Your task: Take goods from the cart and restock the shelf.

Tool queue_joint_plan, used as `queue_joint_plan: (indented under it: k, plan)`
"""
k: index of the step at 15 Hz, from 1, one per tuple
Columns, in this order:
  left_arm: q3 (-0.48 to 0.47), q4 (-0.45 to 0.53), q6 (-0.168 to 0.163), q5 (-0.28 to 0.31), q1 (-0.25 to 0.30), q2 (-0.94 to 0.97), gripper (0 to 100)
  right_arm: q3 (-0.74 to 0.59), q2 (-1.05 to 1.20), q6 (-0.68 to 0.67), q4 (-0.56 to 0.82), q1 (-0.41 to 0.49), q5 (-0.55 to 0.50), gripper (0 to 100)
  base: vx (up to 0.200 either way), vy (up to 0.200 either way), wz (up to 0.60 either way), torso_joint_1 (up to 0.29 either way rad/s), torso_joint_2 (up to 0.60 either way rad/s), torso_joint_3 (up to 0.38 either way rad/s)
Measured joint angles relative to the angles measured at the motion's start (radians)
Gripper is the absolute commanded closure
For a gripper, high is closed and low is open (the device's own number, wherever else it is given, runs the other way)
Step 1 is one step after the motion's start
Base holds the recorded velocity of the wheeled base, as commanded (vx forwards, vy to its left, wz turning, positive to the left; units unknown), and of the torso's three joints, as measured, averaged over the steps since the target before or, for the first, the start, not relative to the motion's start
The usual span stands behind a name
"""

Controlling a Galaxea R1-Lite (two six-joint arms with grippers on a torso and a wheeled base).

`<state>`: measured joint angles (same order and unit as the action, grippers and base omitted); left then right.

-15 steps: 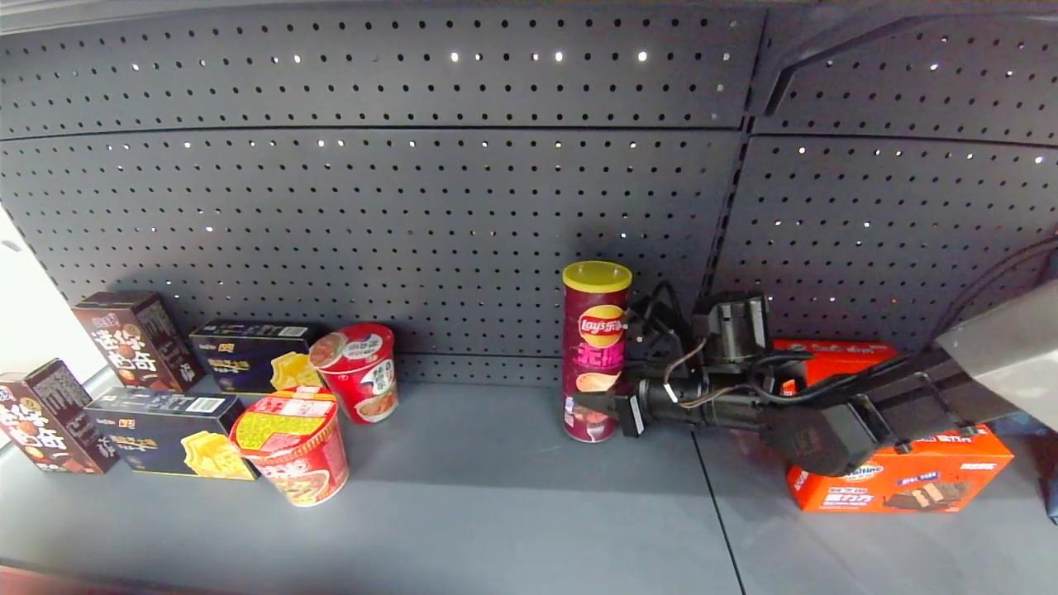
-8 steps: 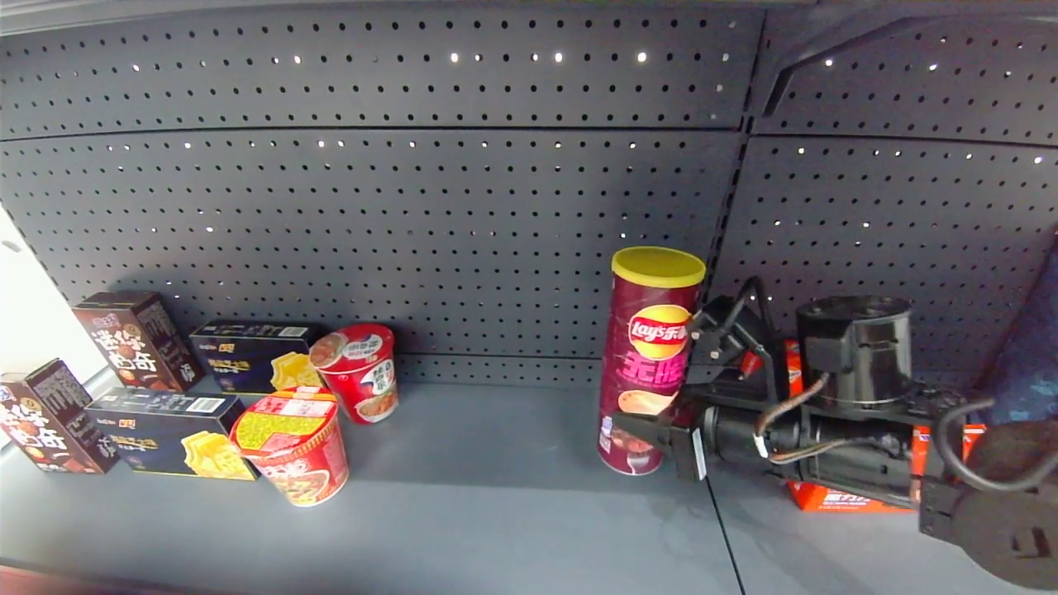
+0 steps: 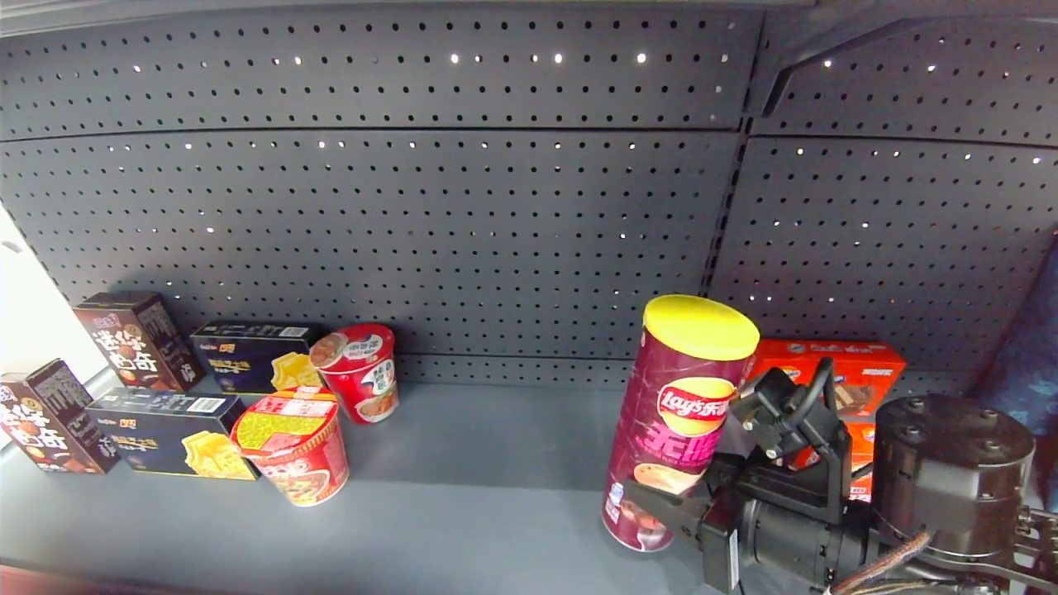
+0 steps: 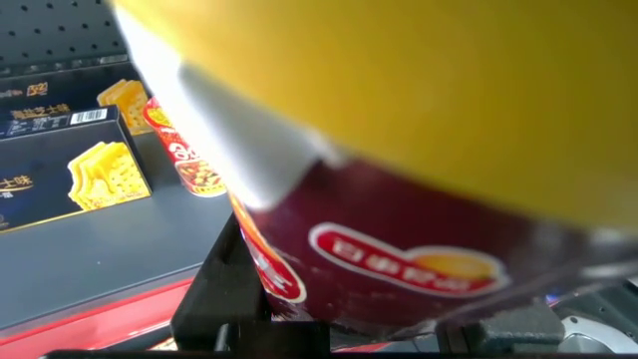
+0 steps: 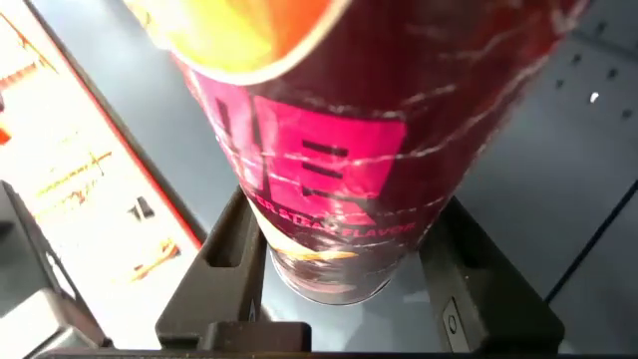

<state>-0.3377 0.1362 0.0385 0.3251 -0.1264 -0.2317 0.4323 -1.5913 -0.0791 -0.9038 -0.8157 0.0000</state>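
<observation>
Your right gripper (image 3: pixel 661 500) is pinching the can (image 3: pixel 686 397) low on its body, one finger on each side; the right wrist view has the same grip (image 5: pixel 349 269) on the can (image 5: pixel 339 150). The can sits over the front right of the shelf (image 3: pixel 463 512), leaning a bit, yellow lid toward the orange boxes (image 3: pixel 835 368) just behind it. Can't tell if its base touches the shelf. Your left gripper (image 4: pixel 374 319) is clamped on a second can (image 4: pixel 399 249), also yellow-lidded, out in front of the shelf's red edge. Two cups (image 3: pixel 297 446) and four dark boxes (image 3: pixel 165 430) stand at the shelf's left end, well apart from the can.
</observation>
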Motion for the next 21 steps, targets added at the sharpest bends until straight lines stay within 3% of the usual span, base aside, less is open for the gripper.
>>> queue_joint_plan:
  k: [21]
  plan:
    - [0.037, 0.000, 0.001, -0.005, -0.001, 0.000, 100, -0.011, -0.145, 0.007, -0.003, -0.020, -0.004, 100, 0.000, 0.000, 0.00, 0.000, 0.00, 0.000]
